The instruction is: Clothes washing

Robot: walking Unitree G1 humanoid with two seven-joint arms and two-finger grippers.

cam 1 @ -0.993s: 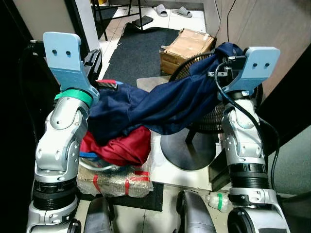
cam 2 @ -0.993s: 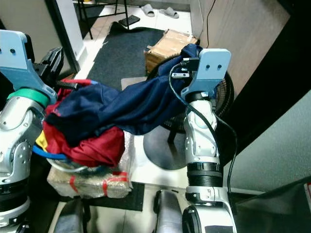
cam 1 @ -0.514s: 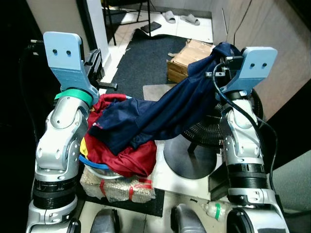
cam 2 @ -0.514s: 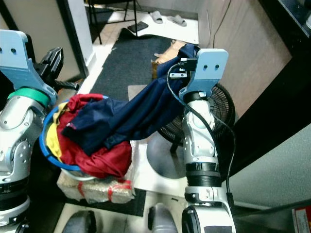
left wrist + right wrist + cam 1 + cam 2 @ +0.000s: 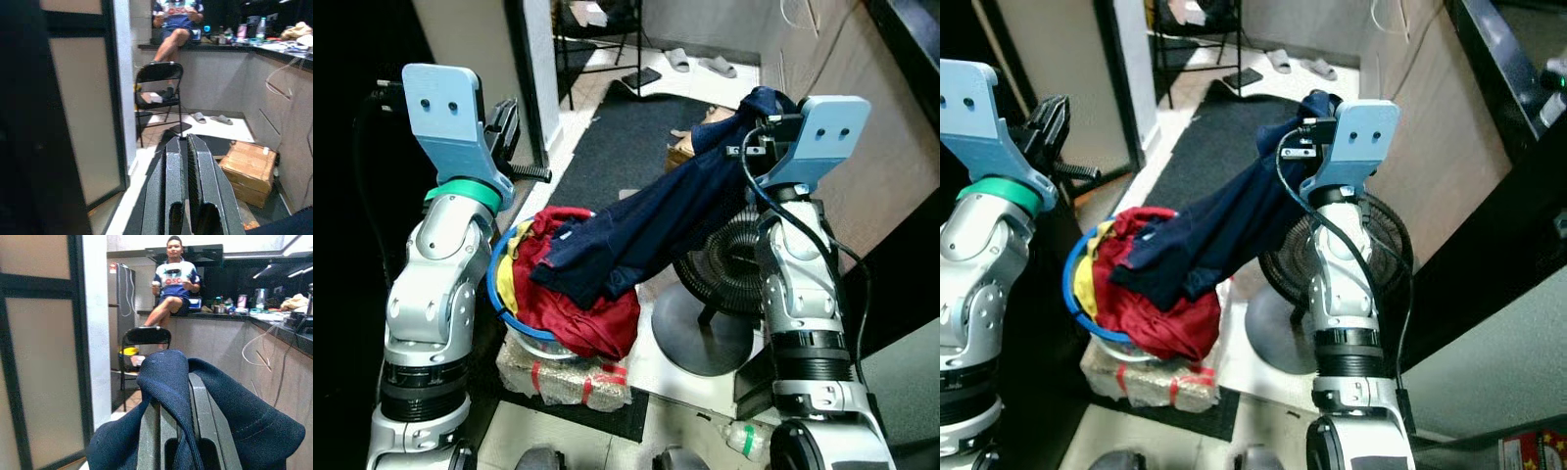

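A navy blue garment (image 5: 646, 220) hangs in a long sag from my raised right gripper (image 5: 751, 119), which is shut on its top end. In the right wrist view the cloth (image 5: 168, 377) folds over both fingers. The garment's lower end lies on a heap of red clothes (image 5: 582, 318) in a blue-rimmed basket (image 5: 497, 294) at the left. My left gripper (image 5: 185, 141) is held up above and left of the basket, shut with nothing in it.
The basket sits on a wrapped package (image 5: 570, 377). A floor fan (image 5: 724, 279) stands under my right arm, with a cardboard box (image 5: 690, 149) and a black mat (image 5: 612, 137) beyond. A door frame (image 5: 533, 88) is at left. A person (image 5: 171, 289) sits on the counter behind a folding chair (image 5: 157, 78).
The camera has risen and drawn back. The navy garment has slid up and right, partly off the heap, uncovering the red clothes and the basket's blue rim.
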